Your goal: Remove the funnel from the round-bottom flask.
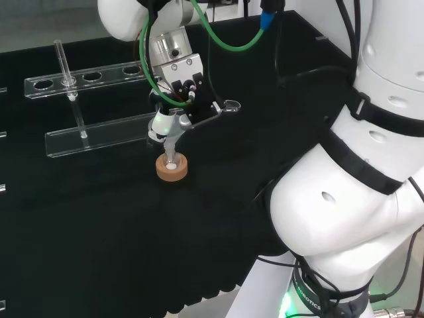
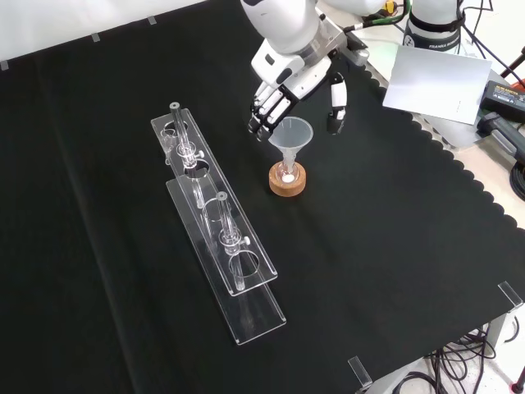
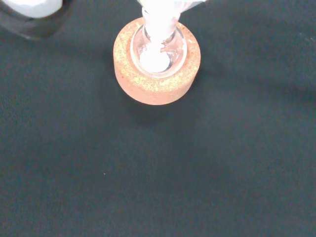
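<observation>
**Hand poised at the funnel, not yet gripping**

The step in hand looks like the approach to the grasp. To do it well, the hand [image 2: 299, 78] should close on the cone of the funnel [image 2: 291, 135] from both sides — fingers one side, thumb the other — and then lift straight up along the stem, so the spout clears the neck of the flask [image 3: 157, 49] without levering it sideways. The flask only rests in a cork ring [image 2: 287, 180], so any tilt or drag could tip it off; a slow vertical pull seems the safe choice.

In the front view the funnel sits upright in the flask, on the ring, right of the clear rack [image 2: 217, 230]. The hand hangs just above and behind it, fingers [image 2: 262, 111] pointing down at the upper left of the cone's rim and the thumb [image 2: 336, 103] out to the upper right. The hand is spread wide and holds nothing — the cone lies below the gap between fingers and thumb. Whether a fingertip already touches the rim I cannot tell.
</observation>
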Motion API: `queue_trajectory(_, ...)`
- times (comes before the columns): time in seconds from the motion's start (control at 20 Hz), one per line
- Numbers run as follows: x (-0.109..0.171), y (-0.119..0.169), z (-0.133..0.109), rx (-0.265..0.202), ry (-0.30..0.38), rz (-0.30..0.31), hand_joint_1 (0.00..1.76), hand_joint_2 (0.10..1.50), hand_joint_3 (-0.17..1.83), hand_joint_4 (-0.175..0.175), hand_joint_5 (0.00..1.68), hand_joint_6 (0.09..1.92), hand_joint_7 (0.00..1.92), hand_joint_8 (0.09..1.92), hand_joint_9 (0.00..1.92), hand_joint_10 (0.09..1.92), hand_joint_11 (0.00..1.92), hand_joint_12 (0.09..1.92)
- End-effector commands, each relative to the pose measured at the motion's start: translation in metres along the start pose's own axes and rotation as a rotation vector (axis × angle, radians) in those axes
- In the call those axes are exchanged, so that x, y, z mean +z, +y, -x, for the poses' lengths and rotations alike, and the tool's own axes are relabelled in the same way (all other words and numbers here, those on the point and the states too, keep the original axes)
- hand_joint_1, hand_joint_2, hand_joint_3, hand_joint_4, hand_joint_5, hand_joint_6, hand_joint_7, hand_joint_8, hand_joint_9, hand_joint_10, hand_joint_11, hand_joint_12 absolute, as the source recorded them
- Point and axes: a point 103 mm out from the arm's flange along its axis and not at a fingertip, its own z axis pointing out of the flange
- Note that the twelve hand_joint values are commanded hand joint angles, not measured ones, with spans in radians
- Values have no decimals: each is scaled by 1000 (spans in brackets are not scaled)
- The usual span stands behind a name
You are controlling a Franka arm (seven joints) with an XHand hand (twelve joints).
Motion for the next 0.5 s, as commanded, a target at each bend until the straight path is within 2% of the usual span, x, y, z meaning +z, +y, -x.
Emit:
queue_trajectory(0.05,12,21,1,-15,13,-19,740,630,291,-17,45,87,0,224,29,878,299,1500)
queue_trajectory(0.5,20,28,3,-16,16,-31,742,629,298,-19,67,87,0,290,69,876,318,1487)
